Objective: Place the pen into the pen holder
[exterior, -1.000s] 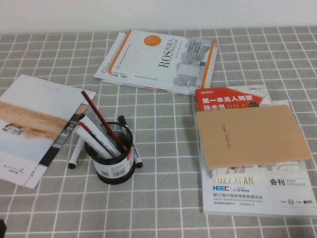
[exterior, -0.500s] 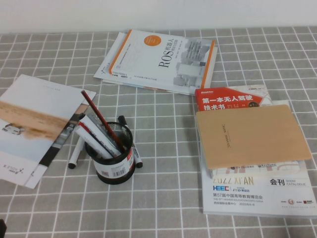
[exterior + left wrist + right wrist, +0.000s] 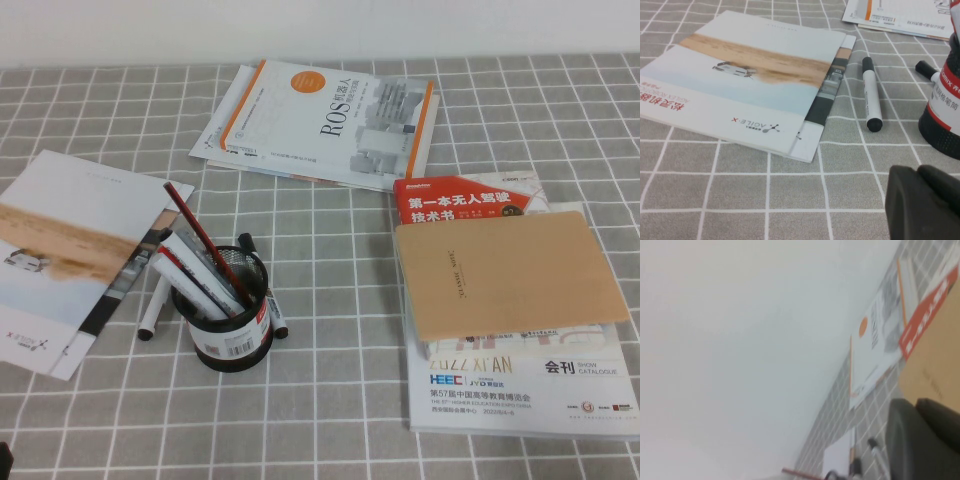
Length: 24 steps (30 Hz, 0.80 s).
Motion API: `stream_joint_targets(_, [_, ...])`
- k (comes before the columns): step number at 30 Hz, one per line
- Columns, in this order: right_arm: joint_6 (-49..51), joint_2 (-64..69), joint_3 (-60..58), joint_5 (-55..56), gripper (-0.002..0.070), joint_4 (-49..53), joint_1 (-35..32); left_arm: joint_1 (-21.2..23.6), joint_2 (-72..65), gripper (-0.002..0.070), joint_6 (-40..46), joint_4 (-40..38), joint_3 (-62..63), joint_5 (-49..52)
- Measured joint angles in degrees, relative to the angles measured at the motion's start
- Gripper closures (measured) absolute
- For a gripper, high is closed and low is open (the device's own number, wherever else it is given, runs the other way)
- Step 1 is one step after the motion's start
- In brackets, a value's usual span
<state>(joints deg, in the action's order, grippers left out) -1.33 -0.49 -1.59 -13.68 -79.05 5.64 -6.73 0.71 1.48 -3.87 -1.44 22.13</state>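
Change since earlier: nothing has moved across the three high views; pens, cup and books lie exactly as they did a second ago.

High view, pen holder: black wire-mesh pen holder (image 3: 228,318) stands upright on the grey checked worktop (image 3: 330,400), already stuffed with pens and a thin dark-red stick (image 3: 205,243) leaning out.

High view, pen: one pen (image 3: 155,308) lies flat just left of the cup, partly behind it; a second marker (image 3: 270,300) lies close against the cup's right side.

High view, writing: "ROS" on the orange-edged ROS book (image 3: 325,118); "SHOW CATALOGUE" on the white catalogue (image 3: 520,385) under a tan notebook (image 3: 505,270) and a red book (image 3: 465,200).

High view, arms: neither claw shows here.

Left wrist view, pen: white barrel, black cap and black end, lying beside the brochure (image 3: 745,80), which reads "AGILE·X".

Left wrist view, cup: red label with Chinese characters on its lower part.

Left wrist view, left claw (image 3: 922,202): low over the worktop near the cup, only dark blurred bulk visible; open or closed, I cannot tell.

Right wrist view, right claw (image 3: 925,437): raised and tilted toward the wall, books beyond it; state likewise cannot be told.

Handling: pen judged light, stiff, smooth and prone to roll; best taken across mid-barrel, then tipped upright over a crowded cup.
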Motion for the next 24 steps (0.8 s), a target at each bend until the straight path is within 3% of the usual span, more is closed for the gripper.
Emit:
stream_joint_targets(20, [-30.4, 0.0, 0.1, -2.7, 0.0689, 0.2, 0.0, 0.0, 0.0, 0.0678, 0.0, 0.0, 0.0, 0.0])
stream_joint_targets(24, [-40.2, 0.0, 4.9, -1.2, 0.0689, 0.4, 0.0, 0.0, 0.0, 0.0678, 0.0, 0.0, 0.0, 0.0])
